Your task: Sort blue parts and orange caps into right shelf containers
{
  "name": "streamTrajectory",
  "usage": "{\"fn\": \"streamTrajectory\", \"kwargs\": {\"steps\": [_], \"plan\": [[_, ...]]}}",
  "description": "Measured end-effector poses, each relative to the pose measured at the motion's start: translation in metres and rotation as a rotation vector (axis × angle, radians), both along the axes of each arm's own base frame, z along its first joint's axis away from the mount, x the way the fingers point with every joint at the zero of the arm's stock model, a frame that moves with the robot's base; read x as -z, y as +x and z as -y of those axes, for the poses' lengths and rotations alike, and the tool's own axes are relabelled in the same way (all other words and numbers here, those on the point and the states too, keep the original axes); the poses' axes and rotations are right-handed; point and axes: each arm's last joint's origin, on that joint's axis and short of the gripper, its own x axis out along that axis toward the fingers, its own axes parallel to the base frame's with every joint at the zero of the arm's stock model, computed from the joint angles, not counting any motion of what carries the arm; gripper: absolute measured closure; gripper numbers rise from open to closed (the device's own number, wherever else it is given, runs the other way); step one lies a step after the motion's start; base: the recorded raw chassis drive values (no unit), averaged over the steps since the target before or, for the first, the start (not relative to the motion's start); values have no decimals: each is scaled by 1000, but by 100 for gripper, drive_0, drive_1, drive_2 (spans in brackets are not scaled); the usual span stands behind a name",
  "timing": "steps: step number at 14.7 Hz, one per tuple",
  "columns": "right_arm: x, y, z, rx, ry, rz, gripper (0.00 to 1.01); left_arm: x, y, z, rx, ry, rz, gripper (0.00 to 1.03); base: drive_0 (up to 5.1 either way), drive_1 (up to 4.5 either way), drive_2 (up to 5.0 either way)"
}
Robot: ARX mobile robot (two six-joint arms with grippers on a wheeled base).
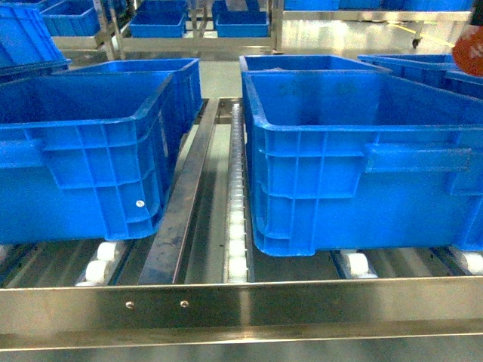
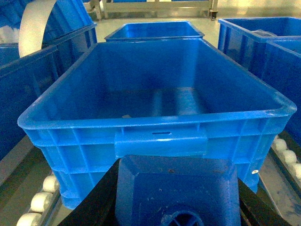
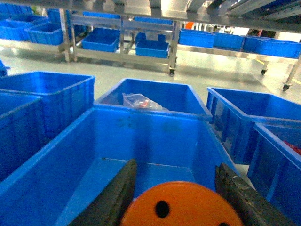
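Observation:
In the left wrist view a blue part (image 2: 174, 186) with a round knob fills the bottom of the frame. My left gripper (image 2: 176, 197) is shut on it, a black finger (image 2: 101, 197) on each side. It hangs just before the near wall of an open blue crate (image 2: 155, 121), whose floor looks bare. My right gripper (image 3: 176, 167) is letting go of an orange cap (image 3: 183, 205) with small holes in its flat top. It hovers over the inside of another blue crate (image 3: 155, 136). The head view shows both crates, left (image 1: 90, 151) and right (image 1: 362, 151), but neither gripper.
The crates sit on a roller shelf with white rollers (image 1: 237, 226) and a steel front rail (image 1: 241, 305). More blue crates stand behind and beside them; one (image 3: 178, 96) holds a clear bag (image 3: 141, 101). An orange shape (image 1: 472, 49) is cut off at the head view's top right edge.

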Motion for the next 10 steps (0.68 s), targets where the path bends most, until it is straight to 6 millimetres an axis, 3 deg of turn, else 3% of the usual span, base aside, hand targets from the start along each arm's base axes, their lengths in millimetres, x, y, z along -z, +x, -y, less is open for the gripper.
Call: {"fn": "streamTrajectory", "kwargs": {"steps": [1, 2, 3, 4, 5, 6, 7, 9, 10], "plan": [[3, 38, 0, -2, -2, -53, 45, 0, 0, 0, 0, 0, 0, 59, 0, 0, 0], [7, 59, -3, 26, 6, -67, 32, 0, 0, 0, 0, 0, 0, 59, 0, 0, 0], [12, 52, -4, 42, 11, -48, 19, 0, 0, 0, 0, 0, -1, 59, 0, 0, 0], [4, 26, -5, 37, 5, 21, 6, 0, 0, 0, 0, 0, 0, 59, 0, 0, 0], [-5, -11, -6, 12, -1, 100, 3, 0, 0, 0, 0, 0, 0, 59, 0, 0, 0], [3, -40, -4, -18, -17, 76, 3, 0, 0, 0, 0, 0, 0, 59, 0, 0, 0], [31, -65, 1, -36, -49, -25, 3, 1, 0, 1, -18, 7, -18, 59, 0, 0, 0], [63, -94, 10, -27, -70, -164, 3, -3, 13, 3, -247, 83, -92, 59, 0, 0, 0], [61, -99, 11, -23, -56, -158, 3, -13, 28, -3, -306, 88, -53, 59, 0, 0, 0]]}}
